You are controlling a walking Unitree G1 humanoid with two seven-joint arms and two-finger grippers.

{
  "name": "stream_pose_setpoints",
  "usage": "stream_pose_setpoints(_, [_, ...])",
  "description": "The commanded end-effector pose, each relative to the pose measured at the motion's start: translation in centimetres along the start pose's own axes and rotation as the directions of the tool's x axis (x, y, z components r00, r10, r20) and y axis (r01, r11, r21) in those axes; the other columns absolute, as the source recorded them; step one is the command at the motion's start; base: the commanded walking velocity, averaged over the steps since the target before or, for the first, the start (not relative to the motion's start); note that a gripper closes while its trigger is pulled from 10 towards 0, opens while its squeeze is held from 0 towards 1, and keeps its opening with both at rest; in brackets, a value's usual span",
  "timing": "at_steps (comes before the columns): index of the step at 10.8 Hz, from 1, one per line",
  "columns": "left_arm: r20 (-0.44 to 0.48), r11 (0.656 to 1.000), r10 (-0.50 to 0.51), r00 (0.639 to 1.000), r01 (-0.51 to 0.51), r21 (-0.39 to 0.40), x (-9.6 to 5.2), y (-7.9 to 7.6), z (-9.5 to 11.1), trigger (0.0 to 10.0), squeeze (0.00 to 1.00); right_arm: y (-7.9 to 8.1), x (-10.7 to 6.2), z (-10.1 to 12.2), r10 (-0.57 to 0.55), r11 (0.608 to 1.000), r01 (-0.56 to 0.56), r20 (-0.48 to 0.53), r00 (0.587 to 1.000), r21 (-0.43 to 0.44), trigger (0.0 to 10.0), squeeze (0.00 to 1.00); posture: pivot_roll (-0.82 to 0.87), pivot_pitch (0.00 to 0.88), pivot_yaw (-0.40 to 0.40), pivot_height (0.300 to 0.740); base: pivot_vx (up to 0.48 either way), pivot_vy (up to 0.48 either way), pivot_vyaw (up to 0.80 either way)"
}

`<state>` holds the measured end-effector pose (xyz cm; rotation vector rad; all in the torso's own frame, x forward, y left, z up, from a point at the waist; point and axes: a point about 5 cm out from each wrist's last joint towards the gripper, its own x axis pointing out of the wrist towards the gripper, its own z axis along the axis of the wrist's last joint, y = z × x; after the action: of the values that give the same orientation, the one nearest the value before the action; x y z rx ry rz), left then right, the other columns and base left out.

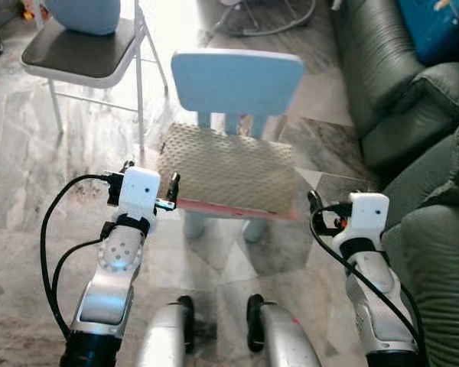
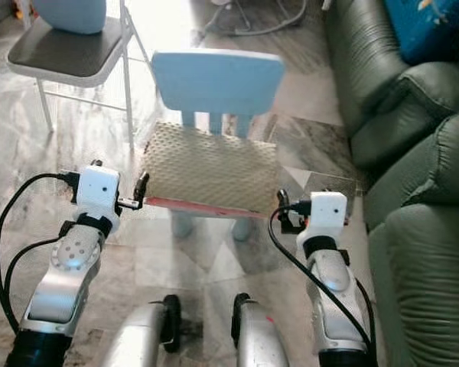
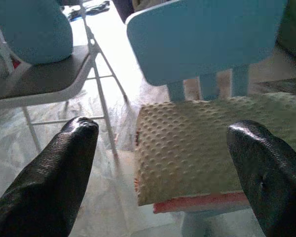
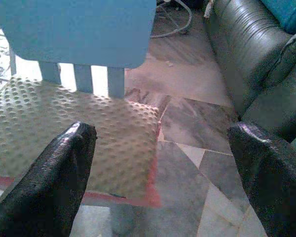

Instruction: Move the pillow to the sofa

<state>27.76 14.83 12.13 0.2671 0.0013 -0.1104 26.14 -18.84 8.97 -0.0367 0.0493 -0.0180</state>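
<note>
Dimpled beige pillow (image 1: 228,170) lies on small blue chair (image 1: 237,80), 12 o'clock. L gripper (image 3: 163,163) & R gripper (image 4: 160,163) flank it, fingers spread, not touching. Sofa (image 1: 413,115) at 2 o'clock.

pillow (image 1: 228,168): on small chair (image 1: 237,80)
folding chair (image 1: 84,53): behind, left of small chair
sofa (image 1: 413,138): right
left gripper (image 1: 168,195): at pillow's left edge
right gripper (image 2: 281,208): at pillow's right corner

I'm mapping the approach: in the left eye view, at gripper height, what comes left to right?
left gripper → pillow on the small blue chair → right gripper → green sofa.
</note>
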Motion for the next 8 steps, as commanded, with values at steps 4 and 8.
stream_pose_setpoints(4, [0.009,0.999,-0.031,0.999,0.031,-0.02,-0.28,-0.41,0.11,10.0,0.0,-0.06,-0.36,-0.33,0.021,1.0,-0.021,-0.001,1.0,-0.013,10.0,0.0,-0.01,0.264,-0.038,0.74,0.396,0.0,0.0])
stream_pose_setpoints(8, [-0.002,0.999,-0.045,0.999,0.045,-0.027,-0.37,-0.65,-0.06,10.0,0.0,-0.1,-0.45,-0.44,0.024,1.0,-0.024,-0.007,1.0,-0.016,10.0,0.0,-0.02,0.274,-0.04,0.74,0.38,0.0,0.0])
